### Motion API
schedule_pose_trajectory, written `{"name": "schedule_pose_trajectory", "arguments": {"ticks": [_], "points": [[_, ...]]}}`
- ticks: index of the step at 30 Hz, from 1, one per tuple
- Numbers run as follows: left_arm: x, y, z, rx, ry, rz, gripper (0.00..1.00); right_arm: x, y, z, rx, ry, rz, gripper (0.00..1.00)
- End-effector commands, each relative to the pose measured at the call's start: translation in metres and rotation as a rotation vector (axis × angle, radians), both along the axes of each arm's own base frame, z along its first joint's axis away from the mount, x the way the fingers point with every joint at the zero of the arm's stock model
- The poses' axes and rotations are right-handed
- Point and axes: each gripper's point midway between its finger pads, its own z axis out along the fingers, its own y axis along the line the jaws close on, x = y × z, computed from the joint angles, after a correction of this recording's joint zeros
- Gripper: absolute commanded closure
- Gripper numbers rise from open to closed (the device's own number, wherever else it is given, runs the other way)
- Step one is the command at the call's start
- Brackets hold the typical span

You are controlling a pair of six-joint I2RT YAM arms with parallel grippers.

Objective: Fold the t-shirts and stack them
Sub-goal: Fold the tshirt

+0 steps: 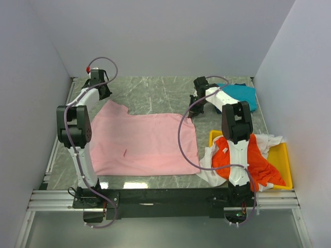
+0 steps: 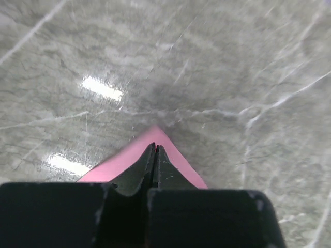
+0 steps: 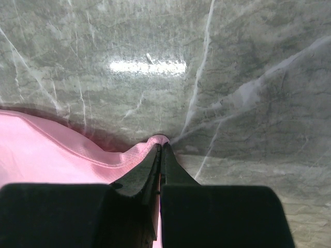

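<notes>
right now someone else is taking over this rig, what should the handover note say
Left tool: shut and empty, just above the far left corner of the pink t-shirt.
Right tool: shut on its far right corner.
Where: the pink t-shirt lies spread on the table between the arms. The teal t-shirt sits at the far right, partly behind the right arm; whether it is folded is unclear. The orange-red t-shirt and white t-shirt are heaped on the yellow tray, spilling over its left edge.
Done: pink one laid out and gripped.
Left: fold pink, fold the heaped two, stack all.

Pink t-shirt [image 1: 142, 139] soft matt cloth; table [image 1: 155, 90] glossy veined stone-look; tray [image 1: 283, 163] smooth plastic
</notes>
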Motion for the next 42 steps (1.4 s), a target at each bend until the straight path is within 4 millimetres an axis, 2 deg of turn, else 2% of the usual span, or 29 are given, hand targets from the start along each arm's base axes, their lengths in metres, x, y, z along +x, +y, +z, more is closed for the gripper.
{"name": "schedule_pose_trajectory", "arguments": {"ticks": [1,9,11,13,15,18,22,30,42], "points": [[0.01,0.001,0.041,-0.013,-0.109,0.015,1.0,0.0,0.001,0.025,-0.018,-0.024,-0.009,1.0],[0.013,-0.002,0.045,-0.019,-0.115,-0.006,1.0,0.009,0.002,0.04,-0.016,-0.054,-0.018,1.0],[0.014,-0.002,0.037,-0.025,-0.088,-0.017,1.0,0.009,0.003,0.041,-0.014,-0.054,-0.015,1.0],[0.013,-0.002,0.018,-0.027,-0.027,-0.023,1.0,0.008,0.003,0.04,-0.008,-0.048,-0.018,1.0],[0.014,-0.003,0.008,-0.027,-0.001,-0.036,0.99,0.006,0.004,0.039,-0.003,-0.043,-0.018,1.0],[0.014,-0.005,-0.012,-0.033,0.036,-0.044,0.93,0.004,0.004,0.038,0.0,-0.039,-0.015,1.0],[0.014,0.0,-0.023,-0.011,0.061,-0.03,0.82,0.0,0.003,0.036,0.0,-0.036,-0.017,1.0],[0.018,0.005,-0.031,0.02,0.074,-0.027,0.69,-0.003,0.005,0.037,0.011,-0.035,-0.018,1.0],[0.019,0.007,-0.048,0.033,0.101,-0.031,0.61,-0.009,0.004,0.033,0.009,-0.022,-0.01,1.0]]}}
